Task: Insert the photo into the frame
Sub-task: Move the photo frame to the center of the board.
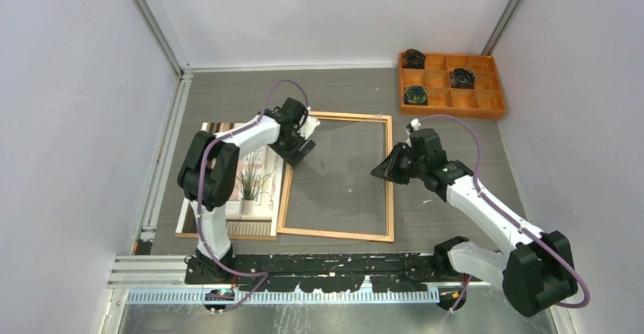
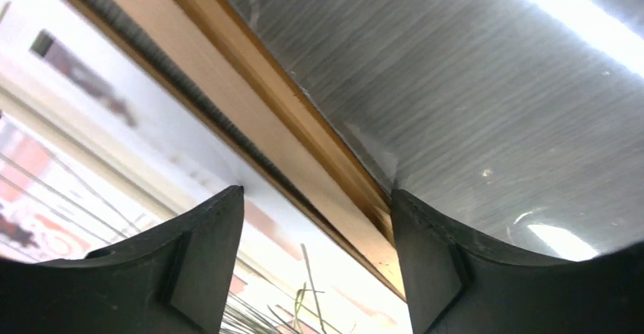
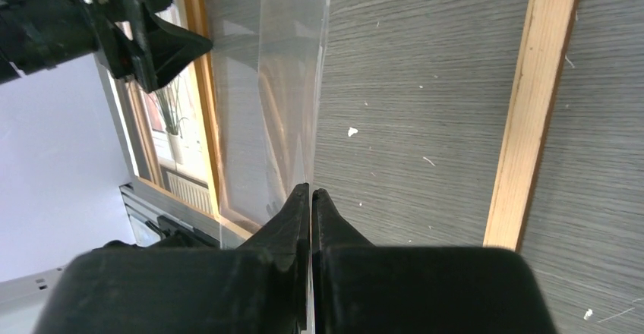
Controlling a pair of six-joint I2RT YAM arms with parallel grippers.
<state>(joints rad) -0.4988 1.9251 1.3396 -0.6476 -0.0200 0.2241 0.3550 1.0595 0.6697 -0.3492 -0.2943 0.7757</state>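
Holding the clear pane (image 3: 281, 83) up for the photo (image 1: 250, 186)
My right gripper (image 3: 310, 191) pinches it; left gripper (image 2: 315, 193), spread, straddles the frame (image 2: 250, 99).

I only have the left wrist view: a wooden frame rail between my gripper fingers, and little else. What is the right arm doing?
Observer: The right gripper is shut on one edge of the clear pane, just inside the right rail of the frame.
Operator: I see only a strip of the photo. Where does the whole print lie?
Observer: The photo lies flat to the left of the frame, outside it and alongside its left rail.
Operator: Is anything else close to the work?
Observer: An orange compartment tray sits at the far right corner, close to the frame.
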